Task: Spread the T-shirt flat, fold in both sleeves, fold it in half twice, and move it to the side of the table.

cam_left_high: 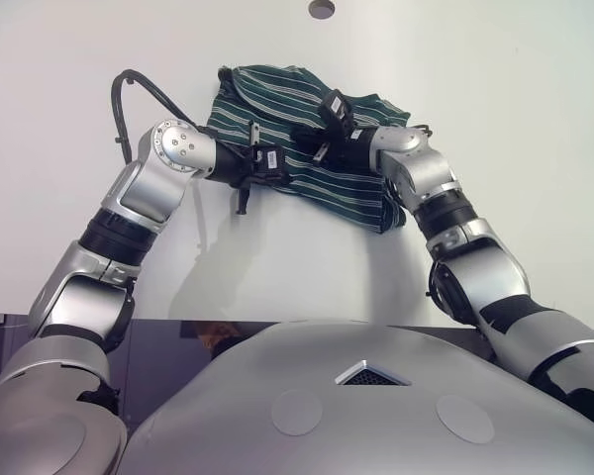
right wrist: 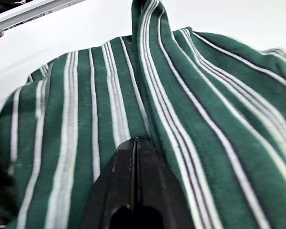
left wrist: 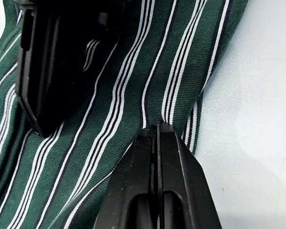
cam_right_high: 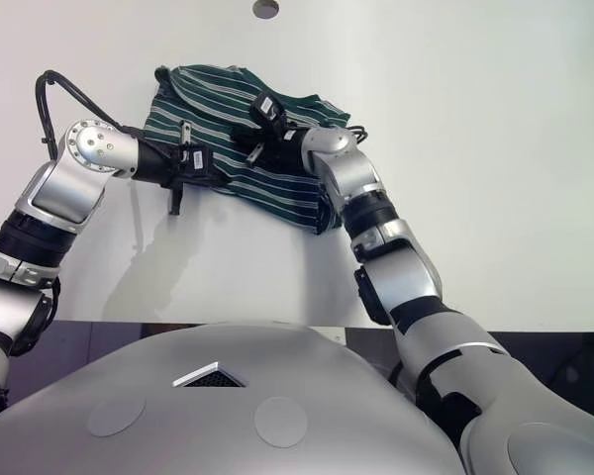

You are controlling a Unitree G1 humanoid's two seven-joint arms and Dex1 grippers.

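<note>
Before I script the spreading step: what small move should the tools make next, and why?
Probably draw the left tool and right tool apart, since both are shut on the T-shirt, which lies bunched on the table rather than flat.

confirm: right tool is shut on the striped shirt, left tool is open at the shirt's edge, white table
No: the left tool is shut, pinching the shirt at its edge, as the left wrist view shows. The right tool is shut on the shirt, on the white table.

No text or label is legible anywhere.
</note>
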